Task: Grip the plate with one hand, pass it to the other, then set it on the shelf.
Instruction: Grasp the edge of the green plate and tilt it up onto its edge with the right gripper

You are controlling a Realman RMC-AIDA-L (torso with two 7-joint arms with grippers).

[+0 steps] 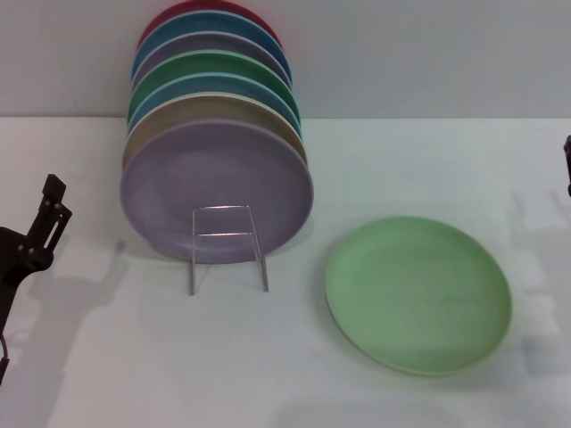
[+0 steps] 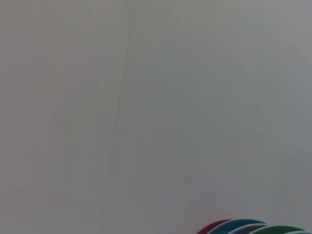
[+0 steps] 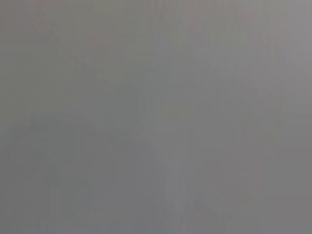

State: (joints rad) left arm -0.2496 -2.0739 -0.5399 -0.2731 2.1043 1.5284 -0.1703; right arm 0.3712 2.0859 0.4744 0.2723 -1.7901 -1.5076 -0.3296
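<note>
The plate (image 1: pixel 417 293), a plain pastel-green disc, lies flat on the white counter (image 1: pixel 268 374) in the lower right of the head view, nearest the camera and touched by nothing.

At the left edge of the frame, about mid-height, the left hand (image 1: pixel 36 234) stands well clear of the plate. It is open. At the far right edge, only a dark sliver of the right hand (image 1: pixel 567 160) shows; its state cannot be told.

Left of the plate and slightly farther back stands the shelf (image 1: pixel 227 246), a thin wire rack. Its front loop appears unoccupied. Just behind it, a lilac plate (image 1: pixel 217 191) leans upright at the head of a stack of coloured plates (image 1: pixel 214 80) reaching back to the wall in the upper left.

The left wrist view shows blank wall with only the tops of the stacked plates at the lower right corner. The right wrist view shows nothing identifiable.

Judgement: the first step, the grip, is not yet begun. The plate sits closer to the right side, so the right arm seems the likelier one to make the pick-up. The next move calls for a descent to the plate's shallow rim, with one finger getting beneath the edge, since the plate lies flush on the counter. The handover and the placing on the shelf both remain.
</note>
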